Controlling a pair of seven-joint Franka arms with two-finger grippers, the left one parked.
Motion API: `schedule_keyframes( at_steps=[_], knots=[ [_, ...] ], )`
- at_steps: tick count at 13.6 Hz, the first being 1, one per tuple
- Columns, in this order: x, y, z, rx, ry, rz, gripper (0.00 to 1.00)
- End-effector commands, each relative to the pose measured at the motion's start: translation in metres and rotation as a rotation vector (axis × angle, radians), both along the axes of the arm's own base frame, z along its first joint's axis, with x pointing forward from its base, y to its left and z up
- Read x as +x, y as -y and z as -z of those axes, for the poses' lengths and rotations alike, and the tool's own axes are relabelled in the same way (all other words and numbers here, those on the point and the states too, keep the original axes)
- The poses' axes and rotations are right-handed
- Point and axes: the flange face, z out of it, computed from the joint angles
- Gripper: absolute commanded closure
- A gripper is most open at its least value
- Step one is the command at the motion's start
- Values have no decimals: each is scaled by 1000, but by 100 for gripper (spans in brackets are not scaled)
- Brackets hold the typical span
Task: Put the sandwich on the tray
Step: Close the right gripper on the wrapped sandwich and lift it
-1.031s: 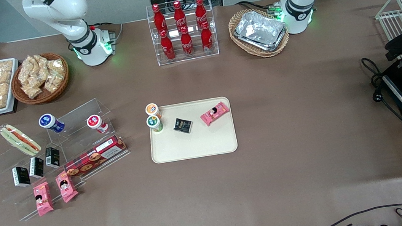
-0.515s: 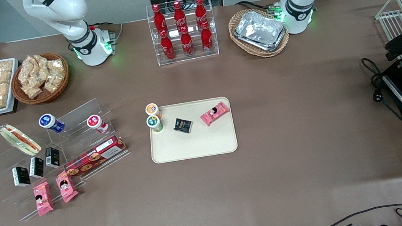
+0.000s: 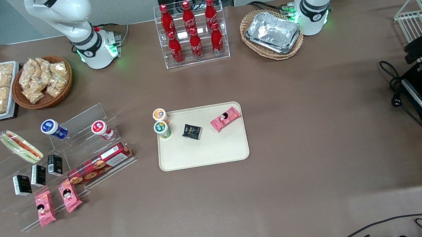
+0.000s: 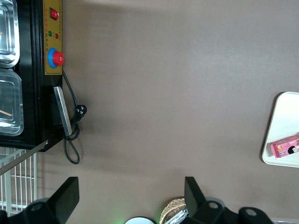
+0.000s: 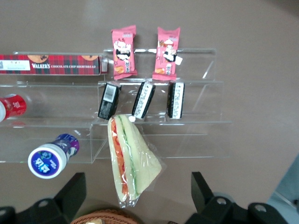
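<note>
Right wrist view: claw [image 5: 135, 205] spread wide, not yet over the sandwich [image 5: 131, 161] (fingertips in view).

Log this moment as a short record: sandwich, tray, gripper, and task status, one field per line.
sandwich: clear-wrapped, lying on the acrylic display stand toward the working arm's end of the table
tray: cream-beige, mid-table, holding two small cups, a black packet and a pink snack pack
gripper: open, still high up near the display stand, fingers not yet around the sandwich
task status: sandwich not yet grasped, not on tray
</note>
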Motion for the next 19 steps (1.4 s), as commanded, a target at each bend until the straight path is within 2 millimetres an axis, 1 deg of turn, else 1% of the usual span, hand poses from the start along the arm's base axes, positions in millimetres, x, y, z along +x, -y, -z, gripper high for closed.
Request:
schedule_keyframes(
  at_steps=[1, 3, 6, 9, 10, 11, 14, 16, 19],
  knots=[
    [-24, 32, 31, 73, 32, -107, 0],
    [-30, 27, 43, 77, 29, -134, 0],
    [-39, 23, 66, 76, 21, -193, 0],
    [-62, 11, 85, 75, 22, -212, 0],
    [-66, 9, 88, 78, 19, -221, 0],
    [-69, 7, 85, 77, 20, -245, 0],
    [-88, -1, 97, 73, 15, -272, 0],
    [-101, -2, 109, 36, 68, -310, 0],
    [-103, 0, 125, 17, 93, -332, 0]
  ],
)
